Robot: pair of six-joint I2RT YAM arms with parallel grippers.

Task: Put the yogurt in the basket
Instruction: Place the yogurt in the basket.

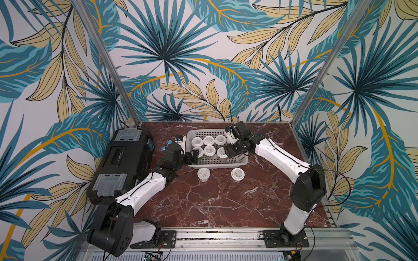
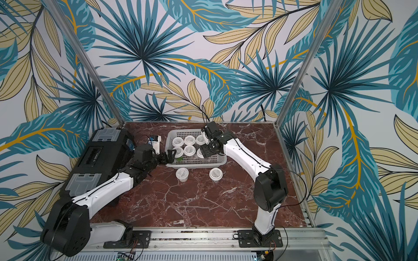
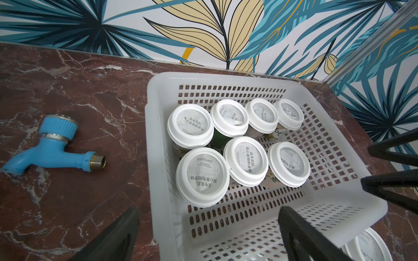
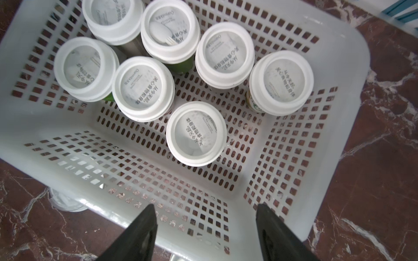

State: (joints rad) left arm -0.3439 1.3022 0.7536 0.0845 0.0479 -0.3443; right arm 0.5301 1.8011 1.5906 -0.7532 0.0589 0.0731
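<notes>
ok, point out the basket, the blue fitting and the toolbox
basket [image 3: 152, 126]: left wrist view, on the side rim.
blue fitting [image 3: 54, 156]: left wrist view, on its body.
toolbox [image 1: 131, 162]: a top view, on the black top face.

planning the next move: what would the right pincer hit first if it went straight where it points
Probably the basket, its perforated bottom ahead of the open, empty right pincer; the nearest yogurt cup stands next in line. Depth is unclear, so the cup could come first.
</notes>
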